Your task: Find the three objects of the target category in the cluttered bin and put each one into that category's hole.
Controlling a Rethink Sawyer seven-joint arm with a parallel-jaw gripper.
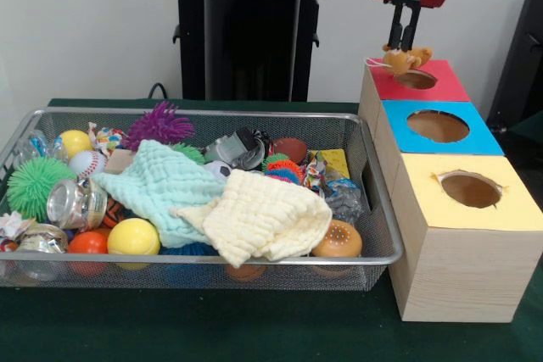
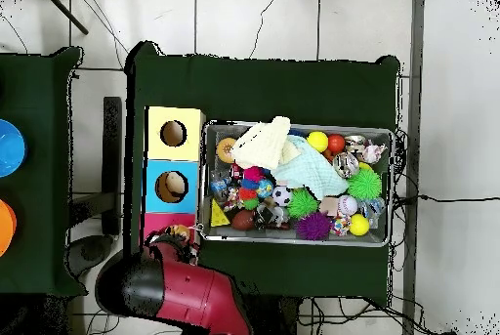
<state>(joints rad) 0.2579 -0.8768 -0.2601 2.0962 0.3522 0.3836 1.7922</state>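
**Operator:** Report the status of the sort cycle.

**Technician:** The gripper [image 1: 404, 47] hangs directly above the red box [image 1: 441, 82], the one farthest from the front of the bench [image 1: 254, 328]. A small tan toy [image 1: 402, 59] hangs at the fingers, just over the rim of the red box's hole [image 1: 417, 80]. The fingers appear closed on the toy; it is not yet inside the hole.

**Operator:** How many items are already deposited?

**Technician:** This cannot be determined. The blue box [image 1: 434, 127] and the yellow box [image 1: 472, 192] show open holes with nothing visible inside. The interior of the red box is not readable in the front view, and the arm covers it in the overhead view.

**Operator:** What remains?

**Technician:** As a judgement, the current step is a release into the red hole. At most this is one delivery near completion; up to two further items may still need to be found.

**Operator:** Condition of the bin?

**Technician:** The wire bin [image 1: 212, 260] is full. A mint cloth [image 1: 161, 188] and a cream cloth [image 1: 259, 222] lie across the middle and cover part of the contents. Balls, spiky toys and a small jar [image 1: 75, 203] surround them. Any remaining target items may lie under the cloths.
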